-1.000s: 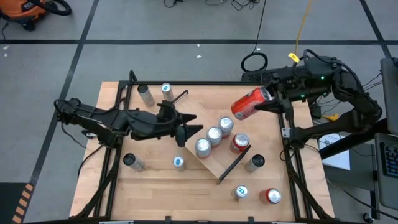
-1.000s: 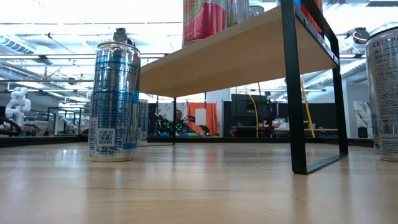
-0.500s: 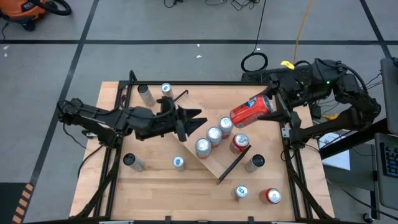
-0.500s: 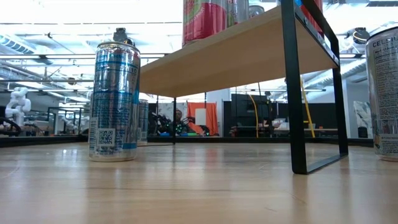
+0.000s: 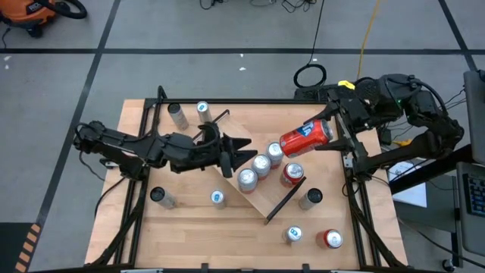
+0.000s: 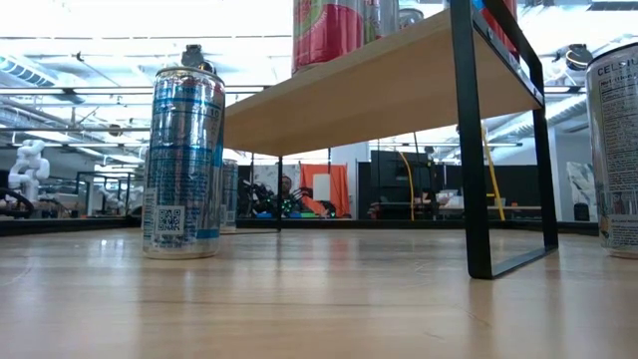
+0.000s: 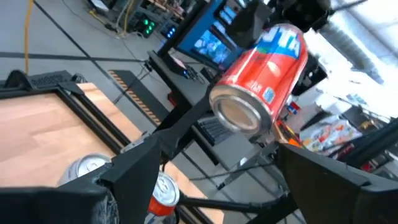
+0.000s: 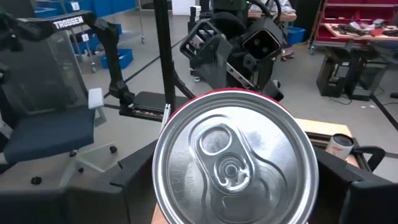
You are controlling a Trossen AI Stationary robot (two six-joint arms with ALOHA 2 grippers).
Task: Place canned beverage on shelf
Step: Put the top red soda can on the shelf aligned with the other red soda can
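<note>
A red can [image 5: 306, 139] hangs on its side above the table's far right, with my right gripper [image 5: 333, 130] shut on it. Its tab top [image 8: 235, 163] faces the right wrist camera, and its bottom [image 7: 239, 116] points at my left gripper [image 5: 247, 151]. That gripper is open, level, a short way left of the can and touching nothing. The shelf [image 5: 267, 189], a light-wood board with black end rails, stands slantwise mid-table on its black legs [image 6: 477, 150]. It carries three silver cans [image 5: 261, 164] and a red one [image 5: 292, 174]. My right gripper pinches the red can between its two fingers [image 8: 134, 183], one on each side of the can at the top end [image 8: 163, 186]. The fingers come level from the table's right side and lie along the can. The can is lifted clear, nearly level, its bottom toward the table's left.
Loose cans stand on the tabletop: two at the far left [image 5: 178, 115], two near left [image 5: 217, 198], and three near right [image 5: 311, 197]. In the low view a silver-blue can [image 6: 184, 150] stands left of the shelf and another [image 6: 614, 150] at the right edge.
My right gripper has rolled about its own axis, turning the red can with it, so a blue part of the label now faces up. The can has moved slightly toward the table's near side. My left gripper has turned a little toward the can, staying open.
</note>
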